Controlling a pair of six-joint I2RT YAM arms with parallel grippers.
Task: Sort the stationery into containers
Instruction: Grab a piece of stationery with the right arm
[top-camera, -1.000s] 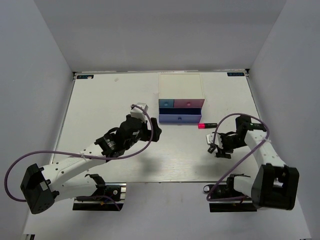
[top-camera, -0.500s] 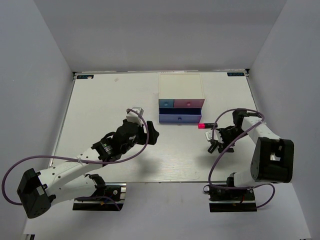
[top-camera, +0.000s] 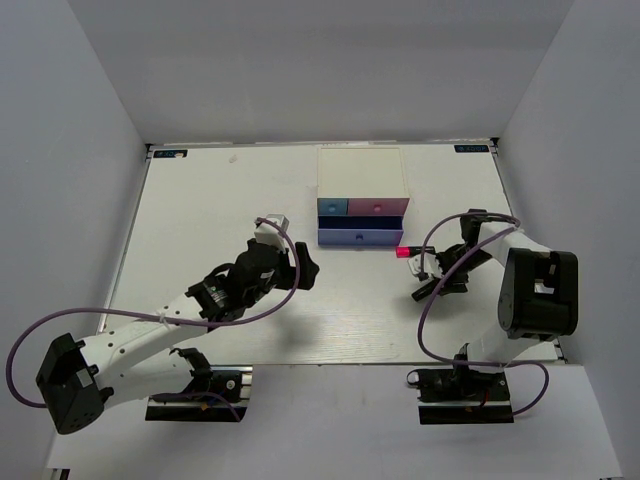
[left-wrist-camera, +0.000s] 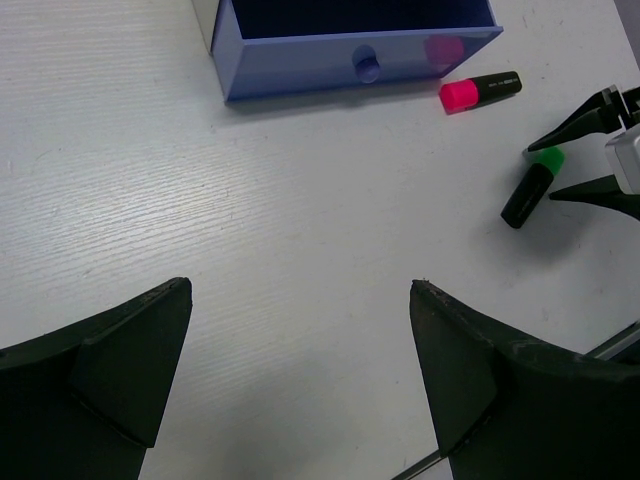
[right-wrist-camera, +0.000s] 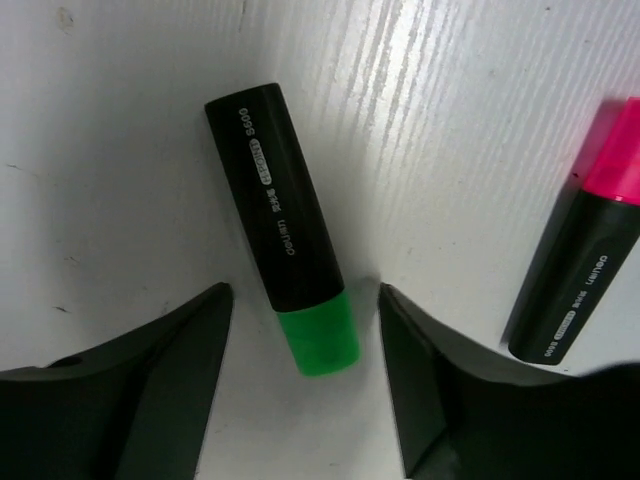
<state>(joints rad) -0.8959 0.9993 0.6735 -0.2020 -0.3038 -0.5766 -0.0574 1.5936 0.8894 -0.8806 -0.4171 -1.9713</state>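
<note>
The green-capped highlighter (right-wrist-camera: 285, 255) lies flat on the table between the fingers of my open right gripper (right-wrist-camera: 305, 292), its green cap (right-wrist-camera: 322, 342) level with the fingertips, not touching them. It also shows in the left wrist view (left-wrist-camera: 530, 186). The pink-capped highlighter (top-camera: 414, 251) lies just right of the pulled-out blue-purple drawer (top-camera: 357, 237) of the white box (top-camera: 362, 172). My left gripper (left-wrist-camera: 300, 292) is open and empty over bare table, left of the drawer front (left-wrist-camera: 360, 62). The orange highlighter and the erasers are not in view.
The small blue drawer (top-camera: 331, 208) and pink drawer (top-camera: 378, 207) sit shut above the wide one. The pink highlighter (right-wrist-camera: 585, 265) lies close beside my right gripper's right finger. Grey walls enclose the table on three sides.
My right gripper has moved down and towards the drawer box and now straddles the green highlighter. My left arm has drawn back slightly.
</note>
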